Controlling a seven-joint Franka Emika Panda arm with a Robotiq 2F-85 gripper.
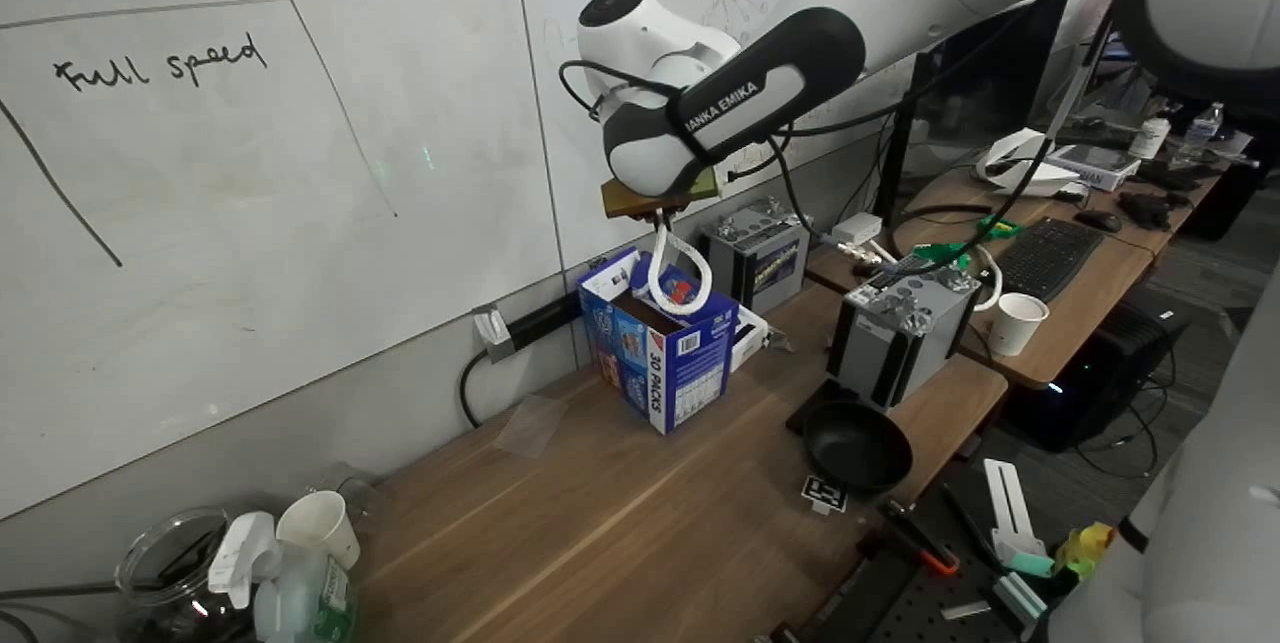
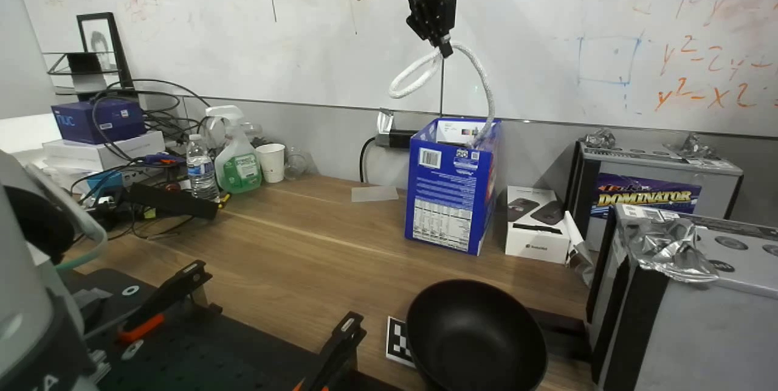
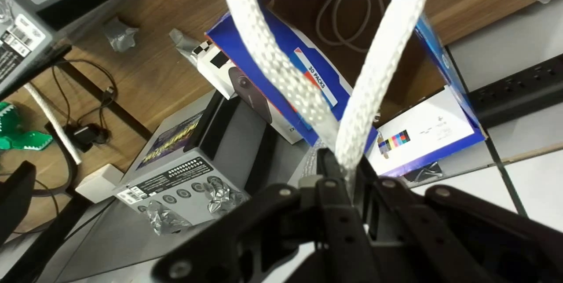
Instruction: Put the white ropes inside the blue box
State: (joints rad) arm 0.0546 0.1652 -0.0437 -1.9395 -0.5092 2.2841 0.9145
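My gripper (image 2: 447, 50) is shut on a thick white rope (image 2: 485, 84), high above the blue box (image 2: 447, 196). In an exterior view one part of the rope loops to the side and another hangs down into the box's open top. The rope also hangs as a loop over the box (image 1: 705, 363) in an exterior view (image 1: 655, 273). In the wrist view the rope (image 3: 277, 65) leaves the fingertips (image 3: 347, 164) as two strands crossing over the open box (image 3: 228, 38). Thin pale cord coils (image 3: 336, 23) lie inside the box. The rope's lower end is hidden.
A white phone box (image 2: 535, 227) stands beside the blue box. Grey battery units (image 1: 900, 333) stand further along. A black pan (image 2: 474, 336) lies in front. A spray bottle (image 2: 239, 160) and a paper cup (image 2: 271, 163) stand by the wall. Another white cord (image 3: 53, 120) lies near green objects.
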